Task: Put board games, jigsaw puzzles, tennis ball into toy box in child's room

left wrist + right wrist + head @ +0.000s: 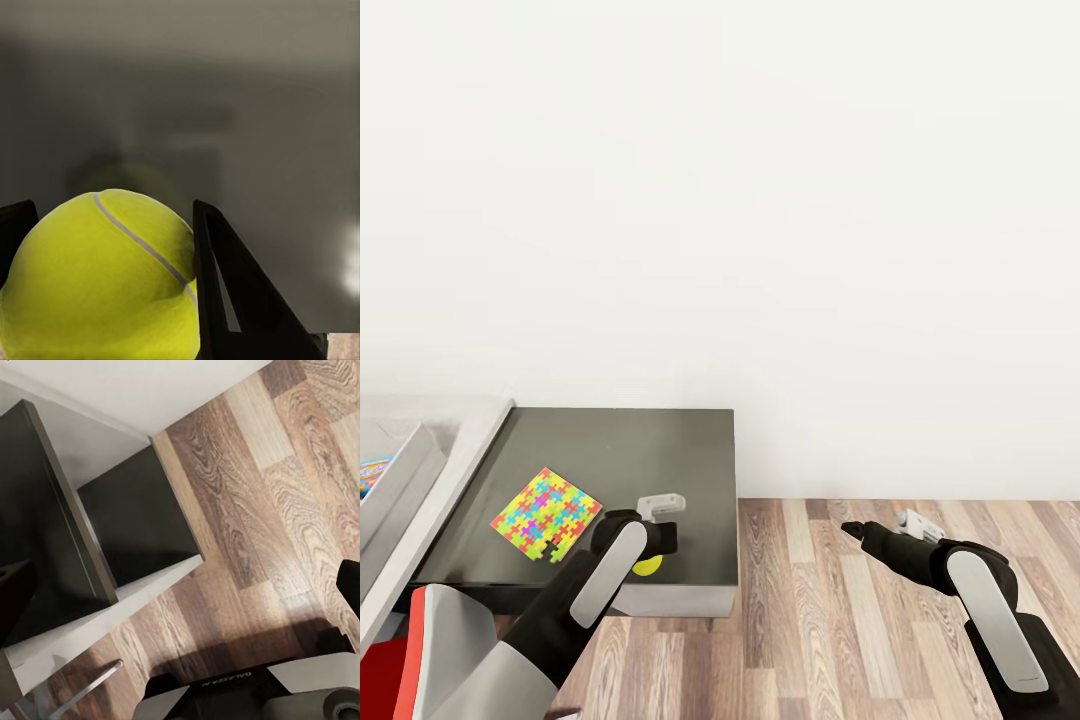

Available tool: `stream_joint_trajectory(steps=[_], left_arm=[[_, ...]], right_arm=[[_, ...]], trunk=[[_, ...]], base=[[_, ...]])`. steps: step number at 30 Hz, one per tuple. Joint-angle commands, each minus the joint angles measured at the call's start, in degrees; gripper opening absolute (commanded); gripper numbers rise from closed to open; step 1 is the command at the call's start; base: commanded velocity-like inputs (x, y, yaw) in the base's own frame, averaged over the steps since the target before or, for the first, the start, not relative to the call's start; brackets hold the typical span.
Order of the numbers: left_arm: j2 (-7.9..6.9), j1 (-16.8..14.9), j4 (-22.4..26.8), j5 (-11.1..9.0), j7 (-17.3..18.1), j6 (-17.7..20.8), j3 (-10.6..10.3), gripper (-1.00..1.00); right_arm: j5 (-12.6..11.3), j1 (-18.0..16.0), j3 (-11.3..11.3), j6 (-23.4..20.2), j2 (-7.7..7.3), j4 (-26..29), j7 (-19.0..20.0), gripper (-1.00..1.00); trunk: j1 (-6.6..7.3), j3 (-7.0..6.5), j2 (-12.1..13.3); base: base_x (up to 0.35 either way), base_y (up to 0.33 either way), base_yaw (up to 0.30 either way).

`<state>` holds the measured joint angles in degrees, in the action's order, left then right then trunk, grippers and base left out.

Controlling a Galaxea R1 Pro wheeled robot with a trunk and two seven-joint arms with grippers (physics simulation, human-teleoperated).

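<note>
White wall fills most of the head view, with wood floor (880, 600) low down. On the dark cabinet (630, 450) lies one jigsaw puzzle (546, 514), flat, turned like a diamond with one corner toward the robot. It is square, so it has no long side. The left gripper (650, 560) is over the cabinet's front edge, with a bit of yellow tennis ball (648, 566) under it. At the far left sits the grey toy box (405, 470) on the pale surface (470, 450), with something colourful peeking inside. The right gripper (850, 528) hangs over the floor; I cannot tell how wide it is.

From the left wrist, the tennis ball (105, 285) sits between two black fingers (225, 285), which press its sides. So the ball is held, over the dark cabinet top (225, 112). A ball points no way.

From the right wrist, I see floor (262, 510) and the dark cabinet (127, 517).

I think the ball must go into the box next, then the puzzle.
</note>
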<state>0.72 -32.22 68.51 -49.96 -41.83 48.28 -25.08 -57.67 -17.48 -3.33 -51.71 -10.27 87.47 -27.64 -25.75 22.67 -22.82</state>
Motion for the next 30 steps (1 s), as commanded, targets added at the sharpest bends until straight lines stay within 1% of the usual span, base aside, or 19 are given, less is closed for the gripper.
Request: stream_joint_trajectory(steps=[1,7,11,12,14,15,17,19,21,22,25,27,28,30], left_arm=[[-0.02,-0.03,0.05,-0.33,-0.53,0.33,-0.06,-1.00],[-0.04,-0.03,0.24,-0.32,-0.49,0.33,-0.06,-1.00],[-0.22,-0.03,2.39,-0.35,-0.17,0.49,0.15,-1.00],[-0.58,-0.03,3.29,-0.37,0.26,0.57,0.20,-1.00],[-1.80,-0.03,5.27,-0.43,2.32,0.79,0.30,-1.00],[-2.16,-0.03,5.79,-0.44,2.99,0.84,0.32,-1.00],[-3.63,-0.03,7.88,-0.49,5.82,1.02,0.61,-1.00],[-4.83,-0.02,9.68,-0.78,7.96,1.37,1.37,-1.00],[-5.43,0.02,10.69,-0.96,8.79,1.80,2.47,-1.00],[-5.67,0.03,11.10,-1.06,9.12,2.25,3.43,-1.00],[-5.96,0.05,11.79,-1.28,10.50,4.64,7.24,-1.00],[-6.00,0.07,12.24,-1.33,13.70,6.44,9.95,-1.00],[-6.02,0.08,12.31,-1.32,14.90,6.83,10.62,-1.00],[-6.10,0.15,12.49,-1.27,20.56,8.24,13.30,-1.00]], right_arm=[[-0.60,-0.04,-0.01,-0.15,-0.01,0.07,-0.57,1.00],[-0.60,-0.01,-0.01,-0.15,-0.02,0.07,-0.57,1.00],[-0.63,-0.01,-0.01,-0.20,-0.08,0.08,-0.16,1.00],[-0.65,-0.02,-0.01,-0.22,-0.09,0.11,0.32,1.00],[-0.62,0.02,-0.06,-0.23,-0.11,0.13,1.93,1.00],[-0.62,0.03,-0.09,-0.25,-0.13,0.14,2.43,1.00],[-0.61,0.11,-0.15,-0.29,-0.16,0.15,4.66,1.00],[-0.60,0.23,-0.28,-0.34,-0.18,0.15,6.73,1.00],[-0.60,0.33,-0.40,-0.37,-0.23,0.15,8.02,1.00],[-0.60,0.37,-0.45,-0.40,-0.24,0.15,8.73,1.00],[-0.60,0.42,-0.61,-0.47,-0.27,0.15,10.48,1.00],[-0.60,0.48,-0.67,-0.49,-0.33,0.15,11.53,1.00],[-0.60,0.49,-0.68,-0.49,-0.33,0.15,11.76,1.00],[-0.60,0.51,-0.70,-0.49,-0.35,0.15,12.46,1.00]], trunk=[[-0.04,0.06,-0.10],[-0.04,-0.37,-0.10],[-0.04,-0.69,-0.10],[-0.04,-0.77,-0.10],[-0.04,-0.94,-0.10],[-0.04,-1.02,-0.10],[-0.04,-1.19,-0.10],[-0.04,-1.35,-0.10],[-0.04,-1.52,-0.10],[-0.04,-1.61,-0.10],[-0.04,-1.86,-0.10],[-0.04,-2.03,-0.10],[-0.04,-2.11,-0.10],[-0.04,-2.28,-0.10]], base=[[0.000,0.000,-0.052],[0.000,0.000,-0.107],[0.000,0.000,-0.123],[0.000,0.000,-0.124],[0.000,0.000,-0.125],[0.000,0.000,-0.125],[0.000,0.000,-0.125],[0.000,0.000,-0.124],[0.000,0.000,-0.122],[0.000,0.000,-0.122],[0.000,0.000,-0.121],[0.000,0.000,-0.121],[0.000,0.000,-0.121],[0.000,0.000,-0.121]])
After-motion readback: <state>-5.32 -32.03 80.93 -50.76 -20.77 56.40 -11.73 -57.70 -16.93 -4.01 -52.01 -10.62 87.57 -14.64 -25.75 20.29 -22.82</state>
